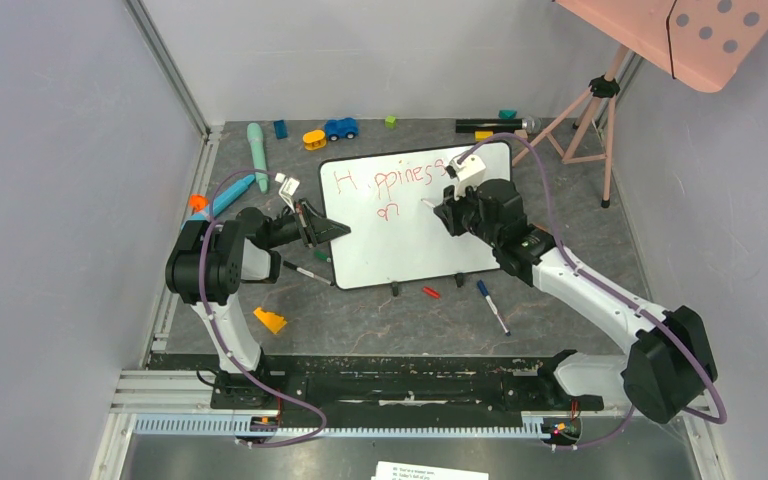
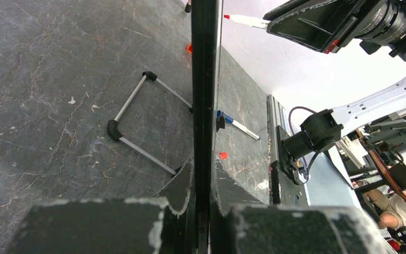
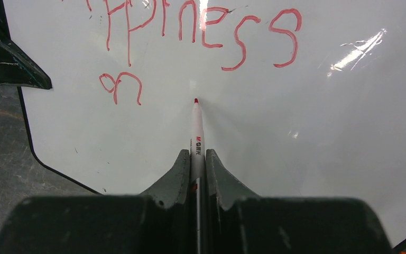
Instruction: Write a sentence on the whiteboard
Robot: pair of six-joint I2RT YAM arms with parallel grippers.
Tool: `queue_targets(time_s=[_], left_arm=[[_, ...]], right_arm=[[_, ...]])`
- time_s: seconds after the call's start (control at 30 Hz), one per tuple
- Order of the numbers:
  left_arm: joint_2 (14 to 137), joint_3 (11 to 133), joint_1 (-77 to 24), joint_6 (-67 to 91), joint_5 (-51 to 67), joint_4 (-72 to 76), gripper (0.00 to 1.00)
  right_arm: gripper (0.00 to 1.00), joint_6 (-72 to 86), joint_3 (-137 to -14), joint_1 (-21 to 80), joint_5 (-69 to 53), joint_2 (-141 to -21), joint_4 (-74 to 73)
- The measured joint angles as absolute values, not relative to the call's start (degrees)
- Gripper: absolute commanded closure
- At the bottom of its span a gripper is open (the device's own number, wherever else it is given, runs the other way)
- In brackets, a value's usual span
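Observation:
The whiteboard (image 1: 415,245) lies tilted at the middle of the table. The sentence (image 1: 400,180) on it is red handwriting, "Happiness" with "on" (image 3: 119,84) below. My left gripper (image 1: 330,232) is shut on the board's left rim, which the left wrist view shows edge-on as a black strip (image 2: 205,79) between the fingers (image 2: 182,185). My right gripper (image 3: 197,154) is shut on a white red-tipped marker (image 3: 196,132). The marker's tip (image 3: 196,100) is at the board's surface (image 3: 306,132), right of "on"; I cannot tell whether it touches.
On the table in front of the board lie a blue-capped marker (image 1: 493,305), a red cap (image 1: 431,292), a black marker (image 1: 305,272) and an orange wedge (image 1: 270,320). Toys (image 1: 341,128) line the back. A pink dotted panel (image 1: 700,35) on a tripod (image 1: 590,120) stands at the back right.

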State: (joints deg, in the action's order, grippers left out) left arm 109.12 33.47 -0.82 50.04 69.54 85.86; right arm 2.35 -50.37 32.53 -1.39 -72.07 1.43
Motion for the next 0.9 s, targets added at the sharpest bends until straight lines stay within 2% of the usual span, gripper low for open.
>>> queue_targets(time_s=[0.9], left_arm=[[109.12,33.47,-0.82,50.04,69.52,85.86,0.98]], right_arm=[[1.0,2.83,-50.02,32.8,1.08,-72.27,0.3]])
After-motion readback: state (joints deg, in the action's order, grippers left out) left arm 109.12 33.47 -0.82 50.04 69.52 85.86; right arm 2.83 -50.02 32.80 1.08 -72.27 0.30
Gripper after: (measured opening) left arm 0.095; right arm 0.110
